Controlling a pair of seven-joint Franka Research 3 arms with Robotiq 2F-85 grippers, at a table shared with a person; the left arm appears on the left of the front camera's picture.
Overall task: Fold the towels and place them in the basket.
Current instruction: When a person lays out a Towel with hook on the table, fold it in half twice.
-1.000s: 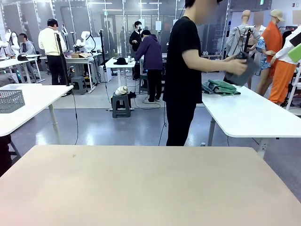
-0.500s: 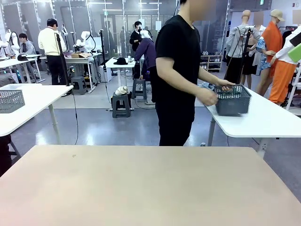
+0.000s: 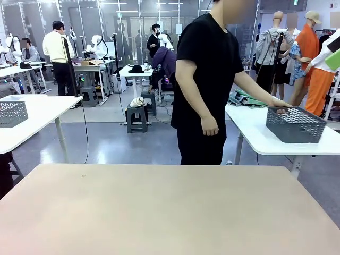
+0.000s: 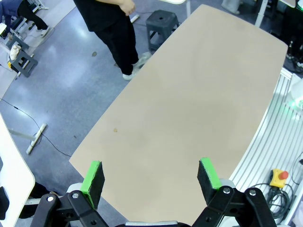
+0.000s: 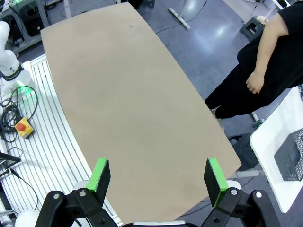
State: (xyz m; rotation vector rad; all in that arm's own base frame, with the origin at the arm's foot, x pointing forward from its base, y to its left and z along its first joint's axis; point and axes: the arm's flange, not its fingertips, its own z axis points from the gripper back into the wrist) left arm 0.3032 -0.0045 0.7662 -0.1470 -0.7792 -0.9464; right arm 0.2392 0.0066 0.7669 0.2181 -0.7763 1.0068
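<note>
Left end effector (image 4: 151, 182) and right end effector (image 5: 158, 182): both spread wide, holding nothing, over the beige bench (image 3: 170, 207). Dark grey perforated rectangular basket (image 3: 296, 125) is on the white side bench (image 3: 255, 135), with the person's hand (image 3: 279, 105) on its rim. Crumpled blue-grey towels (image 3: 235, 99) lie beside a green cloth (image 3: 252, 98), behind the basket.

Basket (image 3: 296, 126): dark grey, rectangular, mesh sides, solid rim. It stands upright on the white side table (image 3: 255, 135), with the person's hand (image 3: 280, 104) on its rim. Towels (image 3: 234, 99): grey-blue cloth heaped unfolded farther back on that table.
</note>
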